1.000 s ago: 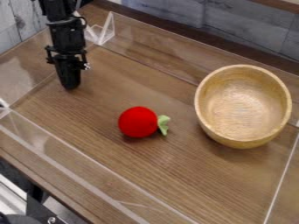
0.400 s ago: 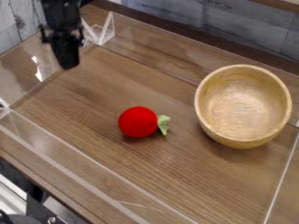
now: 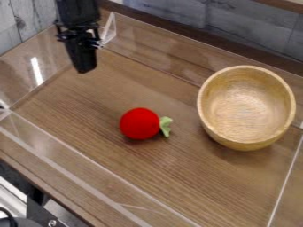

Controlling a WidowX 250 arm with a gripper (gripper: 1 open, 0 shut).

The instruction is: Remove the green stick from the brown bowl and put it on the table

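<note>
jaws pinched shut, nothing between them as far as can be seen. gripper point(image 3: 84, 66) black, pointing nearly straight down, hanging over the table point(image 3: 83, 160) up at about 10 o'clock in the frame, tip clear of the wood rather than resting on it. arm point(image 3: 78, 16) running up out of the top edge above it.

out from there: low clear wall point(image 3: 148, 28) just behind the gripper along the far edge, more clear wall point(image 3: 119, 199) along the near edge. bare dark wood grain under and around the tip.

toward the middle, roughly dead centre and a touch toward 6 o'clock, red ball point(image 3: 140, 123) sitting on the table, well apart from the gripper. small pale green bit point(image 3: 166, 127) touching the ball at its 3 o'clock side, lying on the wood. looks like the green stick, too small to be sure of its shape.

bowl point(image 3: 247, 134) over at 3 o'clock, light tan wood, thick rim, upright, close to the right-hand wall. inside looks bare, just wood grain. green bit between ball and bowl, against the ball, apart from the bowl rim.

so: green thing on the table next to the ball, not in the bowl, not in the jaws.
</note>
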